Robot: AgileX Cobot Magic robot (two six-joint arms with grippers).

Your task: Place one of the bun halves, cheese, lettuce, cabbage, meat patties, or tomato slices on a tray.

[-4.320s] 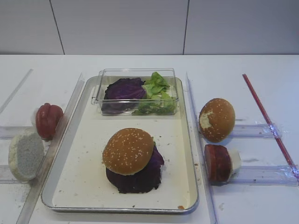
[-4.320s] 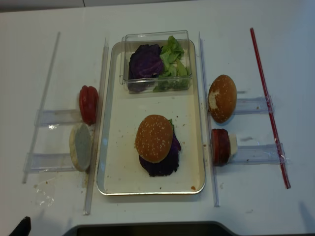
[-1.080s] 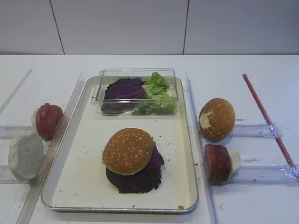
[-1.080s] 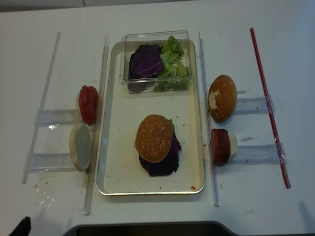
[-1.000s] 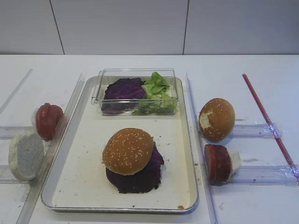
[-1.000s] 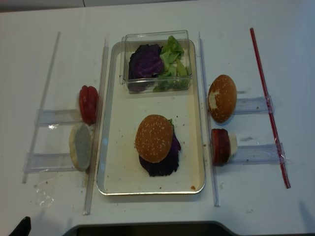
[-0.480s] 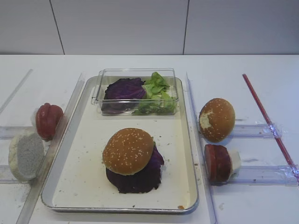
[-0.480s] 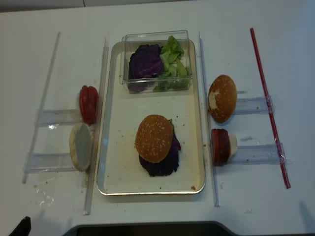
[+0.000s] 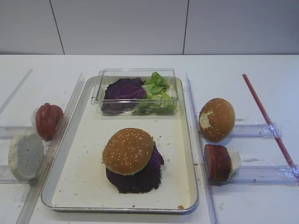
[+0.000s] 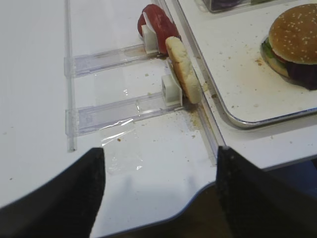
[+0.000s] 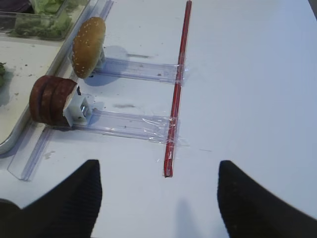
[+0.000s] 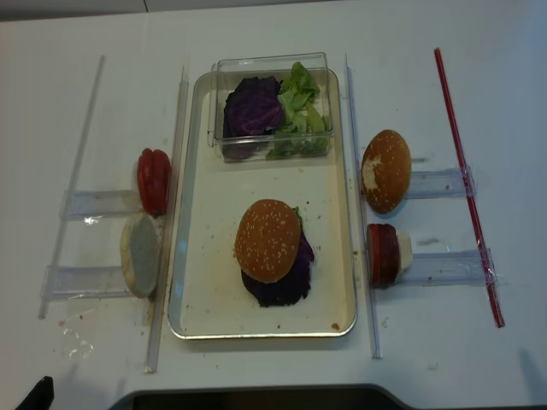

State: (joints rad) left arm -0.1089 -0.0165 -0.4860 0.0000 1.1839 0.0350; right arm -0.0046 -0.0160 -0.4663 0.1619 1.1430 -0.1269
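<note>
- I see nothing moved since the earlier frames.
- My right gripper (image 11: 156, 198) stands spread wide, empty; the left gripper (image 10: 158, 191) likewise.
- The sesame bun top (image 9: 128, 150) sits dome-up on the tray (image 9: 86, 179), ahead-left of the right gripper.

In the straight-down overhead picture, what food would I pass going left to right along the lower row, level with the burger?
Pale floury bun half → sesame bun top on the burger, on the tray → stack of dark red slices.
</note>
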